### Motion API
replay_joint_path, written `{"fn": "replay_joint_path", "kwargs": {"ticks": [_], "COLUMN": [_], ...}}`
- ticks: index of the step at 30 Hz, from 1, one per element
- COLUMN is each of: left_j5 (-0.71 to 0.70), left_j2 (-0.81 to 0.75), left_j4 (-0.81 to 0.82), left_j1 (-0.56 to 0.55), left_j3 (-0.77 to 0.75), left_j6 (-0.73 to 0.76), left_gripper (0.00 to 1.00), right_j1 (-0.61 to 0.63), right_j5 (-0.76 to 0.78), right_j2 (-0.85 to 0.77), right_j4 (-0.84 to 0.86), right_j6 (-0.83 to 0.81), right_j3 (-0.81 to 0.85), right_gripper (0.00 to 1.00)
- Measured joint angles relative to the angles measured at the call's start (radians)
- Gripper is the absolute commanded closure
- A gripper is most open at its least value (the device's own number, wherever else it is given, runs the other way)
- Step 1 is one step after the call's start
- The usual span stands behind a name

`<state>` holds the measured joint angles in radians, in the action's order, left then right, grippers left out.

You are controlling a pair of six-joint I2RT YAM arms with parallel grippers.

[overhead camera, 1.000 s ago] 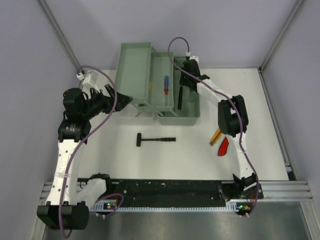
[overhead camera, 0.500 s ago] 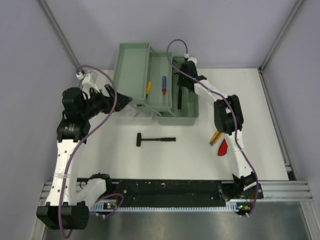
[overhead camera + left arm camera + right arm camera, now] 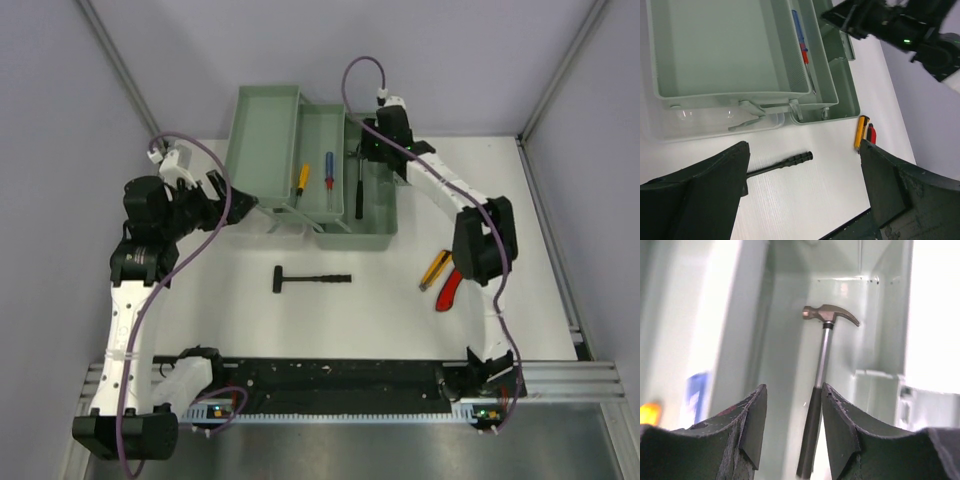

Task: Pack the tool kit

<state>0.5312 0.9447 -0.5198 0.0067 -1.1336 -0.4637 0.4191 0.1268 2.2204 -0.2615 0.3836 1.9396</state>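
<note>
Toolbox (image 3: 360, 240) holds two screwdrivers (image 3: 300, 180) (image 3: 328, 172), one claw hammer (image 3: 359, 190); one black hammer (image 3: 310, 279), two cutters (image 3: 433, 270) (image 3: 447, 290) outside; left pincer (image 3: 804, 145), right pincer (image 3: 794, 387) gape empty.

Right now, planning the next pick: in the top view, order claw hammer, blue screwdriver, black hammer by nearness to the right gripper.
1. claw hammer: toolbox, by the right gripper.
2. blue screwdriver: tray, leftward.
3. black hammer: bare table.

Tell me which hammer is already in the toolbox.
The silver-headed claw hammer, lying in the deep right compartment of the toolbox. The other, all-black hammer lies out on the table in front of the box.
</note>
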Motion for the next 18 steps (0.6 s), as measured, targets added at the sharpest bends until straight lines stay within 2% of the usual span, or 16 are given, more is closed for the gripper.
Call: {"fn": "replay_joint_path", "kwargs": {"ticks": [4, 6, 9, 13, 18], "left_j5": [-0.043, -0.071, -0.108, -0.13, -0.151], "left_j2": [-0.007, -0.008, -0.01, -0.01, -0.013], "left_j4": [-0.03, -0.041, -0.061, -0.072, -0.08], "left_j1": [0.0, 0.0, 0.0, 0.0, 0.0], "left_j3": [-0.002, -0.004, -0.007, -0.007, -0.009], "left_j6": [0.003, 0.002, -0.002, -0.004, 0.008], "left_gripper": [0.06, 0.06, 0.05, 0.02, 0.02], "right_j1": [0.005, 0.01, 0.021, 0.066, 0.181], "right_j5": [-0.096, -0.167, -0.272, -0.382, -0.447], "right_j2": [-0.266, -0.413, -0.612, -0.838, -1.007], "right_j4": [0.006, 0.015, 0.026, 0.026, -0.01], "right_j6": [-0.038, -0.065, -0.108, -0.185, -0.251], "right_j3": [-0.157, -0.25, -0.397, -0.614, -0.83], "right_gripper": [0.48, 0.41, 0.27, 0.01, 0.01]}}
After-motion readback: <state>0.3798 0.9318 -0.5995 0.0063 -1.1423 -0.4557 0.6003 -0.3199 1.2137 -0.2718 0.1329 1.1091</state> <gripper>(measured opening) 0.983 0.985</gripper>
